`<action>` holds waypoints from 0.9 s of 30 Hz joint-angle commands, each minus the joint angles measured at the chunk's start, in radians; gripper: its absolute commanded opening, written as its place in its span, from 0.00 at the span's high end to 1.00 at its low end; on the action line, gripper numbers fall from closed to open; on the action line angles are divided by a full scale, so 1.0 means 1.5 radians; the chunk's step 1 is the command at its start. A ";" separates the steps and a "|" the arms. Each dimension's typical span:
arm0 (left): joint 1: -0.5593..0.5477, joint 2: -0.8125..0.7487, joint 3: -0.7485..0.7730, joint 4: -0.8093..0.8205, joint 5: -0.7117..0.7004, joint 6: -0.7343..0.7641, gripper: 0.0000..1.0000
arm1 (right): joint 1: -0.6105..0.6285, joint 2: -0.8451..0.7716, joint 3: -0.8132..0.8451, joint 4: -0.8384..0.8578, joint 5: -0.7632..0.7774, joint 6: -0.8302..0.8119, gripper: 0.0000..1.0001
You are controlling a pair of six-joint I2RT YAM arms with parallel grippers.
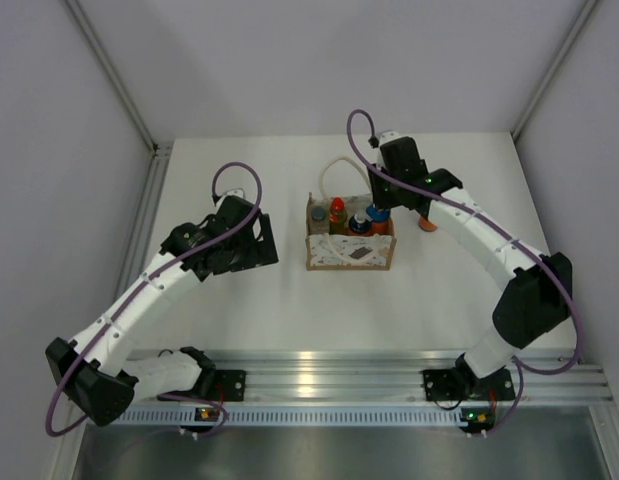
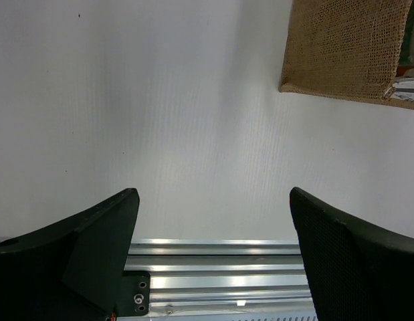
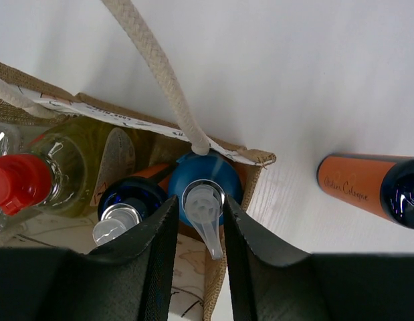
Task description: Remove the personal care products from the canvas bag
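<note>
The canvas bag [image 1: 349, 255] stands upright mid-table; its rim [image 3: 253, 157] and a rope handle [image 3: 160, 73] show in the right wrist view. My right gripper [image 1: 381, 205] is at the bag's right end, its fingers closing around the pump top of an orange bottle with a blue shoulder [image 3: 203, 177] standing in the bag [image 3: 200, 200]. Beside it stand a second blue-topped bottle [image 3: 130, 197] and the yellow bottle with the red cap [image 3: 19, 179]. One orange bottle [image 3: 360, 184] [image 1: 427, 222] lies on the table right of the bag. My left gripper [image 1: 251, 240] [image 2: 213, 194] is open and empty, left of the bag.
The bag's burlap side [image 2: 347, 47] shows at the top right of the left wrist view. An aluminium rail [image 1: 329, 375] runs along the table's near edge. Grey walls close in the table at left, right and back.
</note>
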 commanded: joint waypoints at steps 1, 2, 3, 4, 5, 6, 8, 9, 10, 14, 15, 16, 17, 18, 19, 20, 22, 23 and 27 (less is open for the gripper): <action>-0.002 -0.006 -0.001 -0.003 -0.003 -0.006 0.02 | 0.012 0.004 0.018 -0.008 0.014 -0.002 0.69; -0.001 -0.005 -0.001 -0.003 -0.003 -0.006 0.01 | 0.013 0.004 0.016 -0.008 0.016 -0.002 0.69; -0.001 -0.001 0.000 -0.001 -0.003 -0.005 0.02 | 0.013 0.006 0.016 -0.008 0.016 -0.006 0.70; -0.001 -0.001 0.001 -0.003 -0.003 -0.004 0.02 | 0.012 0.009 0.017 -0.008 0.017 -0.006 0.70; -0.001 -0.001 0.001 -0.003 -0.003 -0.004 0.02 | 0.012 0.011 0.017 -0.008 0.017 -0.006 0.71; -0.001 0.002 0.002 -0.003 -0.003 -0.003 0.02 | 0.012 0.013 0.020 -0.008 0.017 -0.009 0.71; -0.001 0.004 0.004 -0.003 -0.003 0.000 0.02 | 0.012 0.020 0.024 -0.008 0.019 -0.008 0.72; -0.001 0.005 0.005 -0.003 -0.003 0.001 0.02 | 0.012 0.022 0.024 -0.008 0.018 -0.007 0.72; -0.001 0.005 0.006 -0.003 -0.003 0.002 0.02 | 0.013 0.024 0.025 -0.008 0.019 -0.006 0.72; -0.001 0.004 0.007 -0.003 -0.003 0.003 0.01 | 0.012 0.029 0.023 -0.008 0.012 -0.002 0.75; -0.001 0.005 0.006 -0.003 -0.003 0.003 0.02 | 0.012 0.030 0.022 -0.008 0.011 -0.002 0.75; -0.001 0.004 0.005 -0.003 -0.003 0.003 0.02 | 0.013 0.032 0.021 -0.008 0.011 -0.001 0.76; -0.001 0.003 0.004 -0.003 -0.003 0.004 0.02 | 0.012 0.033 0.020 -0.008 0.010 -0.001 0.78; -0.002 0.002 0.003 -0.003 -0.004 0.004 0.02 | 0.012 0.033 0.019 -0.008 0.009 0.000 0.79; -0.001 0.002 0.001 -0.003 -0.004 0.004 0.02 | 0.012 0.032 0.018 -0.007 0.009 0.001 0.83; -0.001 0.003 0.002 -0.003 -0.005 0.004 0.02 | 0.013 0.031 0.016 -0.008 0.006 0.002 0.87; -0.001 0.002 0.000 -0.003 -0.004 0.004 0.02 | 0.013 0.027 0.018 -0.009 0.006 0.003 0.92; -0.001 0.002 0.001 -0.003 -0.004 0.004 0.02 | 0.012 0.025 0.019 -0.009 0.004 0.004 0.99; -0.001 0.002 0.001 -0.003 -0.005 0.005 0.02 | 0.012 0.018 0.052 -0.024 0.005 0.006 1.00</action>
